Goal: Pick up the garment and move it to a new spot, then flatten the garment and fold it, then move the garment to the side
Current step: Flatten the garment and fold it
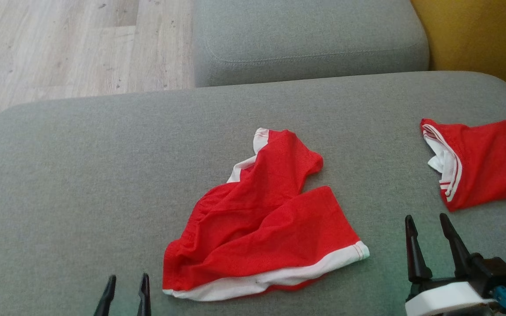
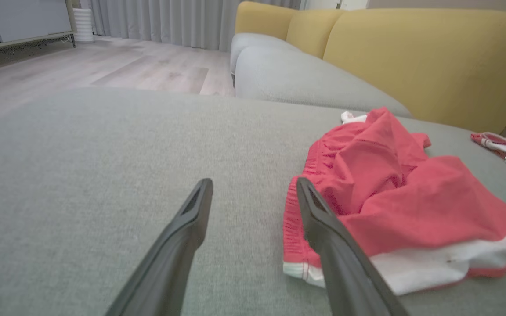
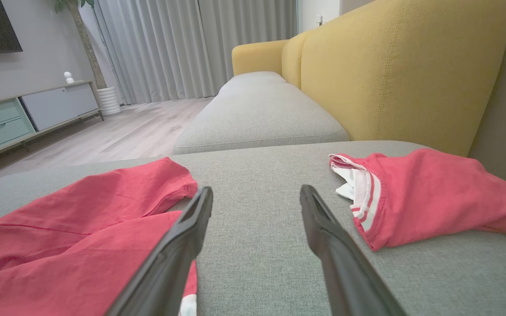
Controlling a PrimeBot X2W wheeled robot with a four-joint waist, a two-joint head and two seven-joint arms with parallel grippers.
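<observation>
1. The garment [image 1: 262,224] is red with white trim. It lies crumpled in the middle of a grey cushion [image 1: 81,175].
2. Its white-banded hem runs along the near edge. A rumpled part with a white cuff points to the far side.
3. The left gripper [image 1: 128,281] sits at the near left, just beside the garment's near left corner, with a strip of bare cushion between them.
4. In the left wrist view this gripper [image 2: 254,184] has its two fingers spread with nothing between them. The garment [image 2: 389,193] lies to its right. The right finger crosses the garment's corner in that picture, and whether it touches cannot be told.
5. The right gripper [image 1: 426,218] stands at the near right, over bare cushion, between the garment and the other garment [image 1: 486,162].
6. In the right wrist view this gripper [image 3: 256,191] is also spread wide and holds nothing. The garment [image 3: 73,237] is on its left and the other garment [image 3: 428,197] on its right.
7. The other garment is red with white striped trim and lies at the cushion's right edge, well apart from the first.
8. A second grey cushion [image 1: 305,39] lies on the far side, with a yellow backrest [image 1: 477,35] to the right.
9. Pale wood floor [image 1: 59,44] shows at the far left.
</observation>
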